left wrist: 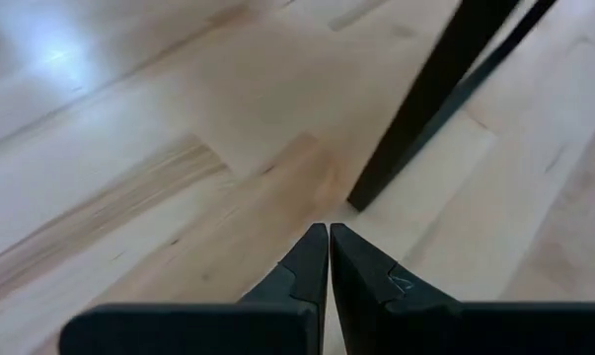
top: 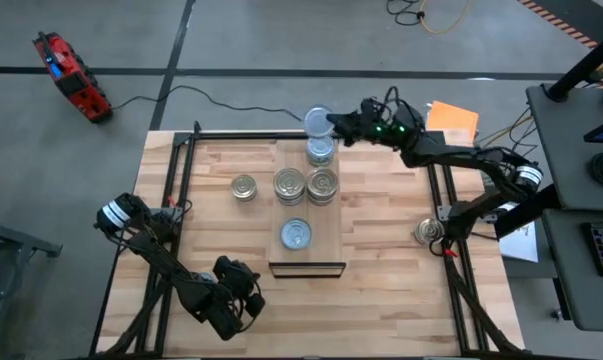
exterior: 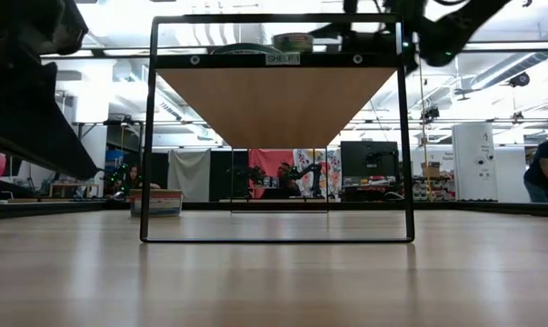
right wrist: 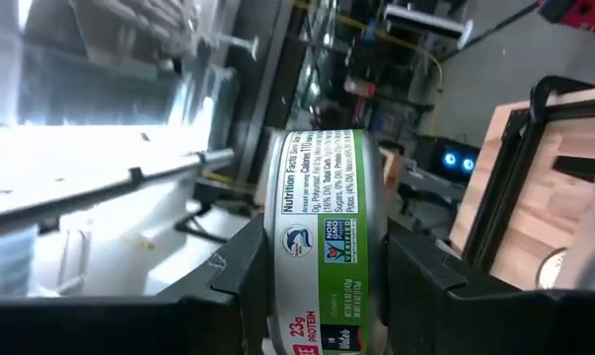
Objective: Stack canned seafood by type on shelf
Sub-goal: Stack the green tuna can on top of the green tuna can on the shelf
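held can (right wrist: 325, 247) clamped between right gripper (top: 333, 124) fingers, green-white label with nutrition text readable only in right wrist view. high view: that can (top: 318, 121) just past shelf (top: 281, 205) far end, pale top up. on shelf: stack (top: 321, 152) at far end, two ringed cans (top: 289, 185) side by side mid-shelf, one can (top: 296, 234) nearer front edge. off shelf on table (top: 381, 260): can (top: 244, 188) beside left side, another (top: 428, 233) well apart to right. left gripper (top: 243, 300) near table front, fingers (left wrist: 307, 264) pressed together, empty, seen in left wrist view. low view: shelf underside, "shelf" tag (exterior: 282, 59), can (exterior: 293, 41) above it.
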Available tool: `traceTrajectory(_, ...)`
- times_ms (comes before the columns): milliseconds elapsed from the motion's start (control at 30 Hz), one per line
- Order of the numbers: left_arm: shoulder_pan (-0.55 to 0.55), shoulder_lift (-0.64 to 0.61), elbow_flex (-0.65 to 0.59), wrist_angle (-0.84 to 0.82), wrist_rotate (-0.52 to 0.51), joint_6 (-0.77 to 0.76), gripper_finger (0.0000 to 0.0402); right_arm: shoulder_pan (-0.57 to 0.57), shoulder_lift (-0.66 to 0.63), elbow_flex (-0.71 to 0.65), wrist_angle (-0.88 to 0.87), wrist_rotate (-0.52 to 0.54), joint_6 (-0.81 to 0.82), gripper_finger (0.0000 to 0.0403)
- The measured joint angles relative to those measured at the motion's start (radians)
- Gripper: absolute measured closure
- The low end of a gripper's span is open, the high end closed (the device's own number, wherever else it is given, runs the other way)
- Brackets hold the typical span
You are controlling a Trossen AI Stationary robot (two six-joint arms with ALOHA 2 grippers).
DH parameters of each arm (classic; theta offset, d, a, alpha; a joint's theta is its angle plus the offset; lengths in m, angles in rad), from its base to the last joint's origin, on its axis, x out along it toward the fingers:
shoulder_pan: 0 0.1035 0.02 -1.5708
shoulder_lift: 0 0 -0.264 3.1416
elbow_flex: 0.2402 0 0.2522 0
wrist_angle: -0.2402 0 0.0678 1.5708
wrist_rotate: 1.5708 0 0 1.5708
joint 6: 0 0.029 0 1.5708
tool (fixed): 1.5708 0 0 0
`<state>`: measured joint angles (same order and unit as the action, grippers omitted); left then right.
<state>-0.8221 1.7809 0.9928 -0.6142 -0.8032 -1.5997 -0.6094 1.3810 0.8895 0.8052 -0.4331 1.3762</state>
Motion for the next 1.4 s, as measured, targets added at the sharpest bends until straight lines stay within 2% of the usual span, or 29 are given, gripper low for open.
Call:
traceTrajectory(200, 0.001, 0.000, 0.000, -0.036, 0.000, -0.064, 0.0402, 0.002, -0.113, -0.171, 0.026, 0.120, 0.033, 0.0266)
traceTrajectory(367, 0.001, 0.000, 0.000, -0.048, 0.000, -0.089, 0.0401, 0.003, -0.208, -0.240, -0.038, 0.187, 0.053, 0.0266)
traceTrajectory(467, 0.005, 0.000, 0.000, -0.057, 0.000, -0.097, 0.0401, 0.003, -0.233, -0.252, -0.186, 0.217, 0.037, 0.0266)
traceTrajectory(533, 0.009, 0.000, 0.000, -0.059, 0.000, -0.097, 0.0401, 0.009, -0.234, -0.253, -0.225, 0.229, 0.023, 0.0266)
traceTrajectory(1400, 0.032, 0.000, 0.000, -0.060, 0.000, -0.097, 0.0401, 0.016, -0.211, -0.245, -0.233, 0.281, 0.017, 0.0266)
